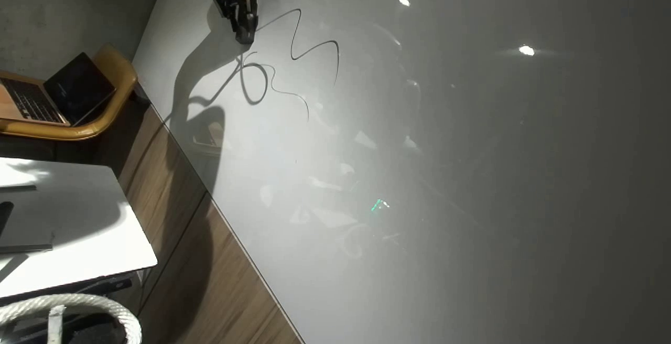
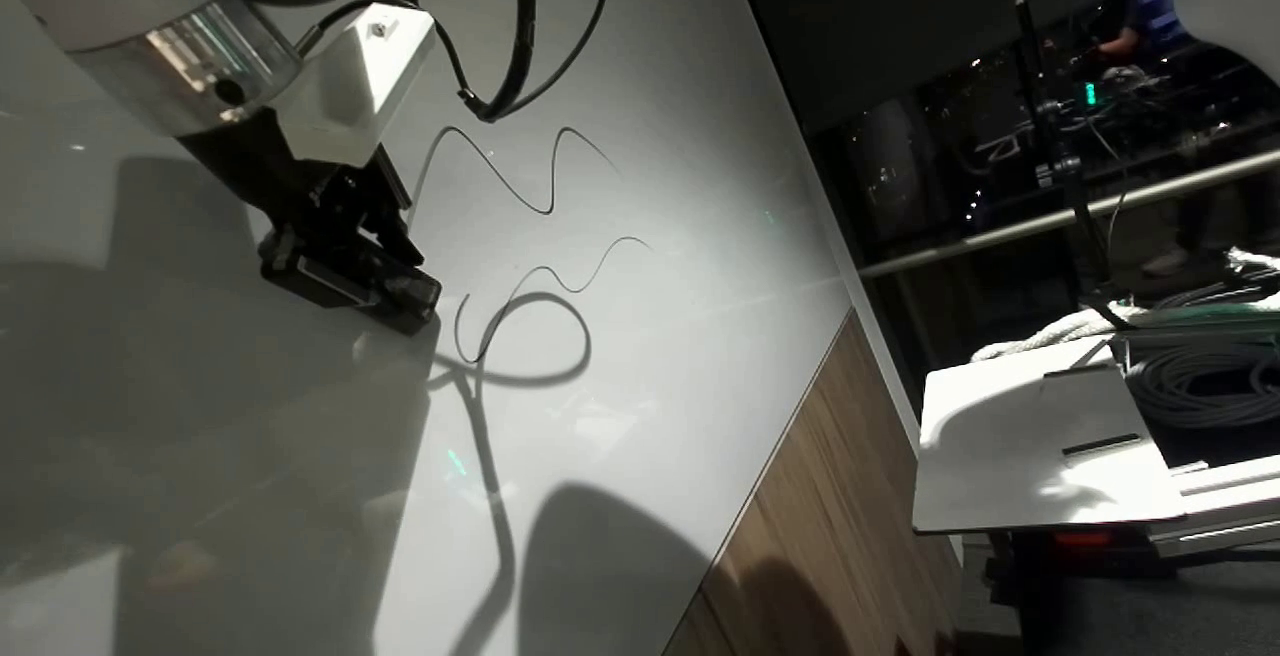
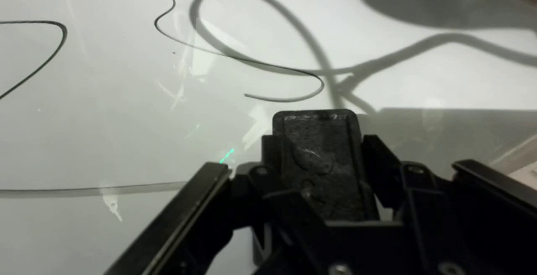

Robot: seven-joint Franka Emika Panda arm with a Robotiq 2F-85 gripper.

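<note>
Pinching a black block (image 3: 325, 174) between the fingertips of the gripper (image 3: 321, 145), close to a white board (image 1: 445, 186), with contact hard to tell. Just beyond the gripper, marked with a curly line (image 3: 191, 46) and a wavy line (image 2: 546, 212). Farther from the gripper, bordered by wood panels (image 1: 236, 291), then a white table (image 1: 120, 249) and a laptop (image 1: 78, 89) on a yellow chair (image 1: 121, 68).

Uneven light, heavy contrast
In an exterior view, you get glare spots (image 1: 526, 50) on a glossy white surface (image 1: 472, 260) that dims rightward; a looping shadow (image 2: 484, 441) crosses it, and in your wrist view the gripper (image 3: 321, 153) is near-black around a dimly lit block (image 3: 314, 128).
</note>
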